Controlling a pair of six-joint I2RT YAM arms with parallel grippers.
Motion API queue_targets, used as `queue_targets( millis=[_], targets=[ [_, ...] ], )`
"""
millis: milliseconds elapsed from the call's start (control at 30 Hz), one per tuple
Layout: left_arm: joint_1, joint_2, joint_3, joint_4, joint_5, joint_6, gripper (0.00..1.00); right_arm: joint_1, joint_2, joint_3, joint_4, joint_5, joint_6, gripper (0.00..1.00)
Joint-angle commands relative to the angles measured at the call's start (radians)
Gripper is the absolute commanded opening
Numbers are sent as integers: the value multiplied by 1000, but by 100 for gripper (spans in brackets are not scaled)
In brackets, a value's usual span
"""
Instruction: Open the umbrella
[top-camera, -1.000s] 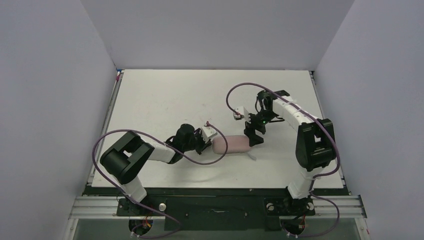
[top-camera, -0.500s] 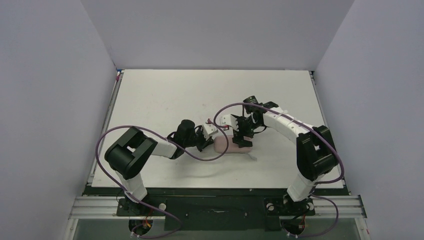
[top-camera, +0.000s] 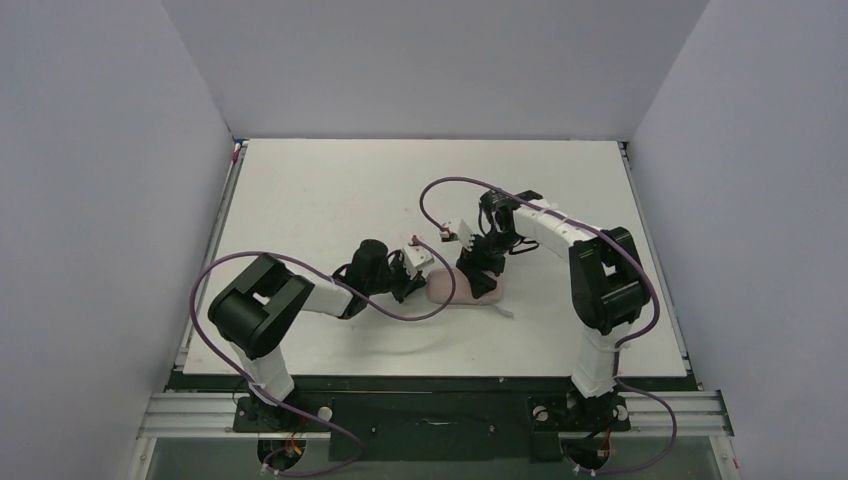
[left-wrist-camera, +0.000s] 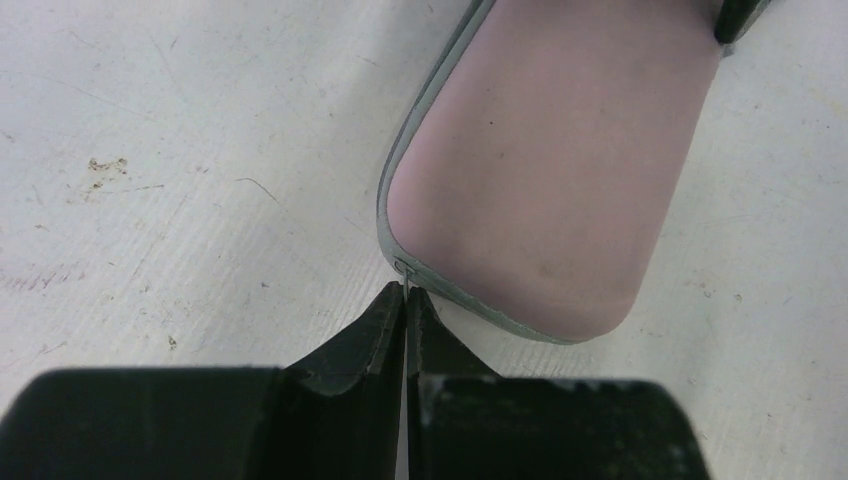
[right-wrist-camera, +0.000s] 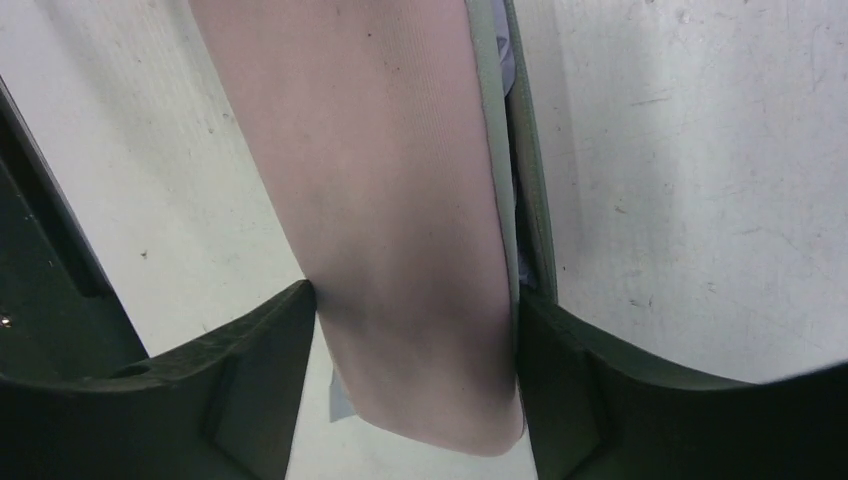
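The umbrella itself is hidden; only a pale lilac sliver (right-wrist-camera: 508, 85) shows in the gap of the part-open zipper. The pale pink-beige capsule case (top-camera: 447, 289) lies on the table in front of both arms and also shows in the left wrist view (left-wrist-camera: 560, 170) and the right wrist view (right-wrist-camera: 390, 200). My left gripper (top-camera: 420, 286) is at the case's left end. In its wrist view the left gripper (left-wrist-camera: 405, 293) is shut on the thin metal zipper pull (left-wrist-camera: 404, 272). My right gripper (top-camera: 482, 277) straddles the case's right part. In its wrist view the right gripper (right-wrist-camera: 415, 330) is closing both fingers on the case's sides.
The white table (top-camera: 330, 200) has grey walls on three sides. A small white tag (top-camera: 506, 314) lies beside the case's near right end. Purple cables loop over both arms.
My right gripper has moved left from beside the case's right end and now straddles the case and is closing on it. My left gripper has stayed at the case's left end.
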Motion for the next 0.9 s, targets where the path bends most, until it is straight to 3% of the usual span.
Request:
queue_targets(
  millis=[0,133,333,533,867],
  targets=[
    [5,-31,-8,41,-3,-21,0,-5,45,11,20,9,147,51],
    [5,-46,-17,40,1,-18,0,-27,56,13,48,3,193,20],
    [0,-110,-59,20,16,9,0,-60,72,8,49,-10,188,0],
    [-52,-179,-124,-6,0,59,0,-69,99,23,45,-17,224,0],
    [-112,-110,-79,38,-121,-56,0,-45,95,11,119,-79,376,0]
  ],
)
